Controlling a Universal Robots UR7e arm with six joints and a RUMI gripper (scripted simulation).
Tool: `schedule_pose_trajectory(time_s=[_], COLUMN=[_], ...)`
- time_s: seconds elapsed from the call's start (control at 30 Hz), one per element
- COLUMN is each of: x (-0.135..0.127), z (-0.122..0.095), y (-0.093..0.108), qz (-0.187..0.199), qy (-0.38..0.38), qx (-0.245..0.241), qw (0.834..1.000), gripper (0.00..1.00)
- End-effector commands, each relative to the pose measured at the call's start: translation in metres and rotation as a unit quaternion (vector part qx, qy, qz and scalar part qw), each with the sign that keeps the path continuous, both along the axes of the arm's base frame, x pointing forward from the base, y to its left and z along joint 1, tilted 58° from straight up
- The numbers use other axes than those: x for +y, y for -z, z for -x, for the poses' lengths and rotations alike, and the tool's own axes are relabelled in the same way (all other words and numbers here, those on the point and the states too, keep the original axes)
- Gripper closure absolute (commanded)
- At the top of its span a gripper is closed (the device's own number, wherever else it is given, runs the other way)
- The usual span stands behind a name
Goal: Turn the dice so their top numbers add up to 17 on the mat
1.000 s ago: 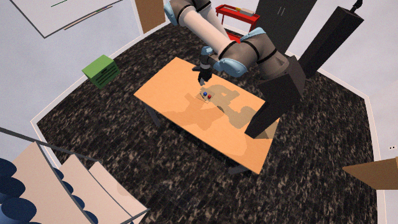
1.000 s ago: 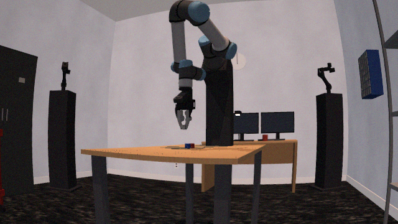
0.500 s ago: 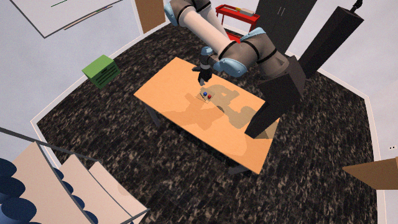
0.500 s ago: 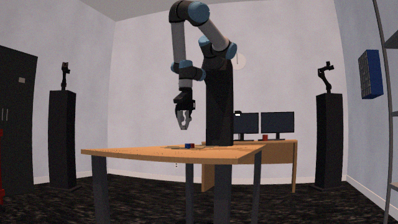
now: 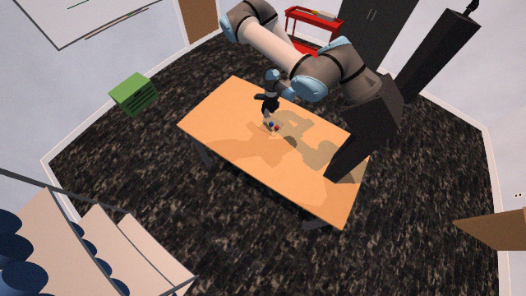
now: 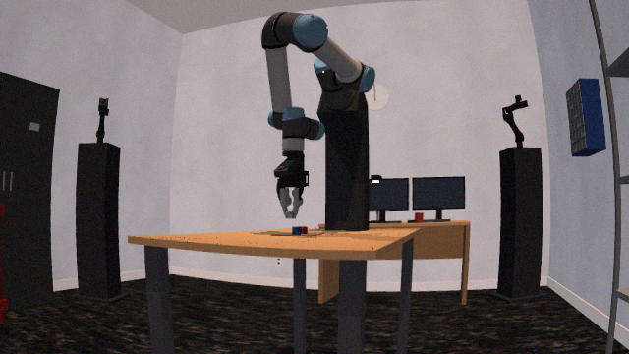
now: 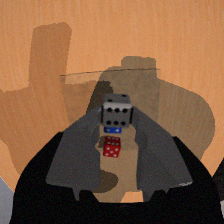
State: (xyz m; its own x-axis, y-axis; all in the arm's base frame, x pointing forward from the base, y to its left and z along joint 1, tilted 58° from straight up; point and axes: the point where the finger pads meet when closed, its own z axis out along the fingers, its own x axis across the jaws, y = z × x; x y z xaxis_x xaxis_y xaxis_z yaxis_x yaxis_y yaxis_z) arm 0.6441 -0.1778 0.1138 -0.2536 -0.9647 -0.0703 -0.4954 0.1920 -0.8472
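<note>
- Gray die (image 7: 116,114) is pinched in my tool (image 7: 118,131), hanging above the surface (image 6: 275,242).
- Below it I see the blue die (image 7: 112,129) and red die (image 7: 111,146) side by side on the mat (image 7: 80,82).

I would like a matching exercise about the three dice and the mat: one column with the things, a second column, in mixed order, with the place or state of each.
Things:
1. grey die
2. blue die
3. red die
4. mat

Places or states:
A. lies flat on the orange table, under two dice
B. rests on the mat, nearer the wrist camera
C. held in the claw, up in the air
D. rests on the mat, partly hidden behind the held die

Pairs: 1-C, 2-D, 3-B, 4-A
</note>
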Motion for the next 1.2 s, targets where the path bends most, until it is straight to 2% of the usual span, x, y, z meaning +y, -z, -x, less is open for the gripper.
schedule_pose_trajectory(time_s=[0.0,0.17,0.33,1.17], x=[-0.004,-0.007,-0.009,-0.009], z=[-0.016,-0.032,-0.04,-0.041], y=[0.009,0.019,0.024,0.025], qz=[0.0,0.0,0.0,0.0], qy=[0.0,0.0,0.0,0.0], qx=[-0.001,-0.001,-0.001,-0.001], qw=[1.0,1.0,1.0,1.0], gripper=[0.94,0.94,0.94,0.94])
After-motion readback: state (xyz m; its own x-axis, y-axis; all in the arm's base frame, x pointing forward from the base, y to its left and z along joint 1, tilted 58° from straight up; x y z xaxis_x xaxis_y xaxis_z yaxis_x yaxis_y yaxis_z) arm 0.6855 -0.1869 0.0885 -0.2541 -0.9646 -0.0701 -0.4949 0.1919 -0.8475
